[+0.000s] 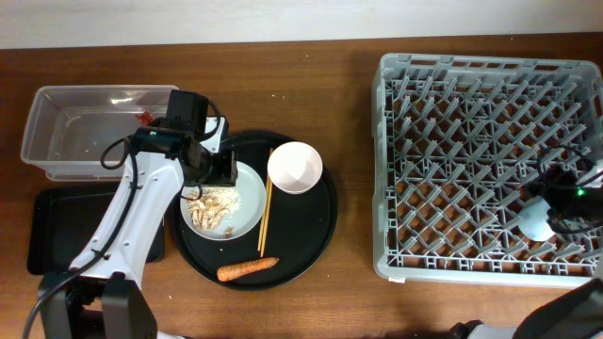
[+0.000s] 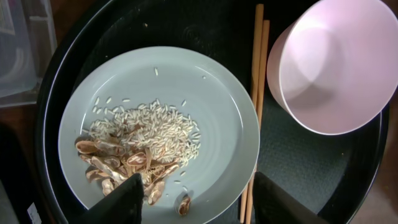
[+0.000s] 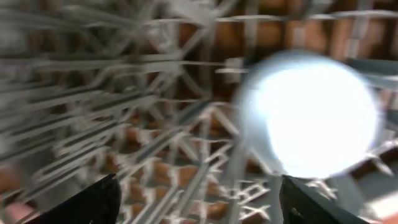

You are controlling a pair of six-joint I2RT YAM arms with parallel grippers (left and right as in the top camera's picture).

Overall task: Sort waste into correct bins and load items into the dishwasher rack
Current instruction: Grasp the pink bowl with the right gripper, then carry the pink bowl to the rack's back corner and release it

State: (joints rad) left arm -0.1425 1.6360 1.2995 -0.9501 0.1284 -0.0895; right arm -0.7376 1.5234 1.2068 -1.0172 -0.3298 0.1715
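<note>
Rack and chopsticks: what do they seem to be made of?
Rack: grey moulded plastic by the look, matte, with a one-piece lattice floor and pegs. Chopsticks: probably bare wood or bamboo, tan and dull, with no gloss showing.

- The round ceramic plate [image 2: 217, 112] is pale grey-green and plain.
- The food scraps [image 2: 143, 134] on it are white rice grains mixed with beige-brown shell pieces.
- The round white cup [image 1: 295, 168] reads faintly pink in the left wrist view.
- The two thin wooden chopsticks [image 1: 267, 202] are light tan.
- The carrot [image 1: 247, 269] is orange.
- The large round tray [image 1: 316, 235] and the shallow rectangular tray [image 1: 47, 235] are both black.
- The clear plastic tub [image 1: 57, 132] holds a red crumpled wrapper [image 1: 148, 118].
- The square grey plastic rack [image 1: 471, 85] has a grid pattern.
- The small cup [image 1: 537, 221] is light blue.
- The wooden table [image 1: 358, 301] is dark brown.
</note>
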